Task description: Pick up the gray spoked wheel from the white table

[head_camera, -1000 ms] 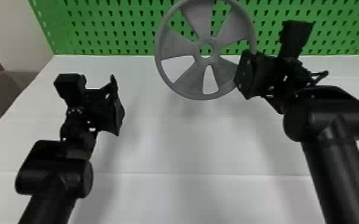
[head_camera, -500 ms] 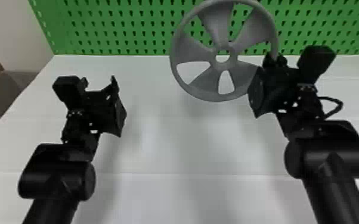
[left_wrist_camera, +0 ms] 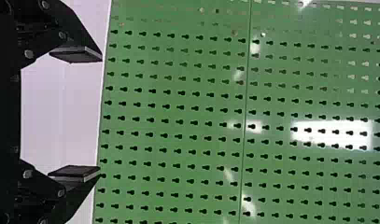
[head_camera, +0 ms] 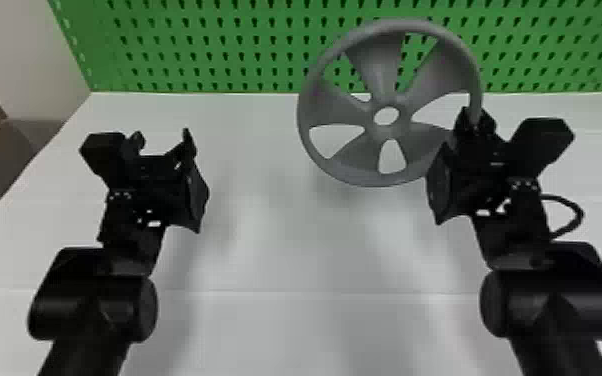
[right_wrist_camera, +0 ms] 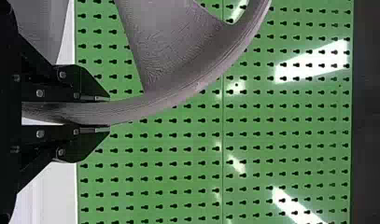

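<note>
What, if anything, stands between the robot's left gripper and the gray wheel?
Nothing visible: the left gripper and the wheel have just white table between them. The right gripper holds the wheel's opposite side.

Gray spoked wheel (right_wrist_camera: 173, 46) rim-gripped in end effector (right_wrist_camera: 109, 112).

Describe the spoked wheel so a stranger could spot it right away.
Find the upright green pegboard behind the white table. In front of it, the black two-fingered right gripper holds a round gray wheel by its rim. Its five broad spokes and open center set it apart from the angular black gripper.
</note>
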You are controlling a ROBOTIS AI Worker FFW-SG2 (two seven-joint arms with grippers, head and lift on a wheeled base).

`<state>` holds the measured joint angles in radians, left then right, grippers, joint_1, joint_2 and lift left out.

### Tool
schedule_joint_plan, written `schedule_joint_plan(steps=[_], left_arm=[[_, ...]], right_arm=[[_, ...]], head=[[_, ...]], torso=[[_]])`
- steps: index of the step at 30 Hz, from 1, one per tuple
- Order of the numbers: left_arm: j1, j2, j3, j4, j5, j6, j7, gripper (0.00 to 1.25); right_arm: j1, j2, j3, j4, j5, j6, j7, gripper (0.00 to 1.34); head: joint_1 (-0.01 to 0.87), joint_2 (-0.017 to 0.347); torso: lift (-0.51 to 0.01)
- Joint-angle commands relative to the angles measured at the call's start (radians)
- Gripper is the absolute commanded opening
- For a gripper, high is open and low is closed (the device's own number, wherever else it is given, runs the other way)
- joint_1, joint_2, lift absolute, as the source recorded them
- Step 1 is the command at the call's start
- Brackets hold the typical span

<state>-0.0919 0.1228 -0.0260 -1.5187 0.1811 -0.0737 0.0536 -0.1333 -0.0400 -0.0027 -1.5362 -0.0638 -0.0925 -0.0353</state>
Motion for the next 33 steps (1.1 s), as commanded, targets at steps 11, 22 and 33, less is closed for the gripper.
schedule_joint_plan(steps=[11,22,33], left_arm=[[-0.002,0.0,-0.005,-0.001,-0.017,0.005,-0.005,0.85],[-0.003,-0.006,-0.005,-0.011,-0.055,0.005,-0.005,0.85],[-0.003,-0.011,0.0,-0.011,-0.06,0.009,-0.005,0.85]], right_arm=[[0.027,-0.012,0.004,0.008,-0.001,-0.001,0.0,0.15],[0.032,-0.017,0.001,0.002,-0.01,0.042,0.0,0.15],[0.034,-0.017,-0.002,-0.005,-0.008,0.054,0.0,0.15]], head=[[0.779,0.071],[0.779,0.071],[0.779,0.071]], torso=[[-0.097],[-0.097],[-0.097]])
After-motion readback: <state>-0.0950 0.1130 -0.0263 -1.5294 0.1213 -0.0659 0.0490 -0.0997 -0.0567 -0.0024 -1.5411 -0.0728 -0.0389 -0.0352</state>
